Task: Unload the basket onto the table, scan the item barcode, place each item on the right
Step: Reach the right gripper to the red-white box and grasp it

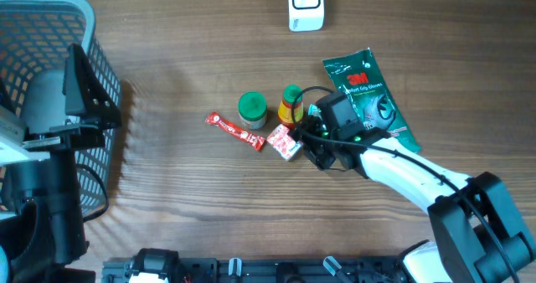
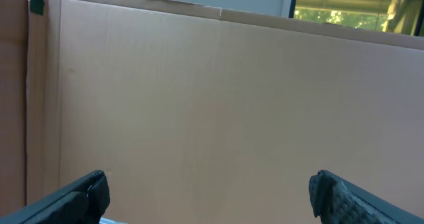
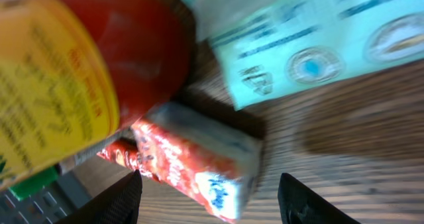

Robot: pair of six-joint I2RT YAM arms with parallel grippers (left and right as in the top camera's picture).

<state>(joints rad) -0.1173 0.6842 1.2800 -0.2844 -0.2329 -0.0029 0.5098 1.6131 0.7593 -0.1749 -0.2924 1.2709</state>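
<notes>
Two arms were at the table, and only the right was at work. We read the overhead view as a clock face with 12 at the far edge. The right gripper (image 3: 209,183) sat just off centre toward 4 o'clock, lowered over the small red carton (image 3: 199,161). In the wrist view its fingers (image 3: 122,201) stood apart with the carton lying between them. A gap showed beside the carton on one side, so we recorded the jaws as unclenched, with nothing grasped. The carton, which we took to be the item for scanning, lay flat on the wood.

Step in hand, as we judged it: the pick-up, with the scan itself not begun. The next move called for closing on the carton's sides and lifting straight up. It then called for carrying the carton toward 12 o'clock and turning its barcode face to the scanner (image 1: 306,7).

Room was tight. The sauce bottle (image 1: 291,105) stood touching or just beside the carton at its 12 o'clock; we could not tell which. The snack bar (image 1: 234,131) lay at its 9 o'clock, the green-lidded jar (image 1: 252,110) at 11 and the glove packet (image 1: 368,99) at 2. Beyond the bottle, the table (image 1: 184,48) ran bare to the scanner.

Farthest from the work, at 9 o'clock by the basket (image 1: 50,32), the left gripper (image 2: 209,194) hung fully spread and empty, facing a cardboard wall (image 2: 212,85).
</notes>
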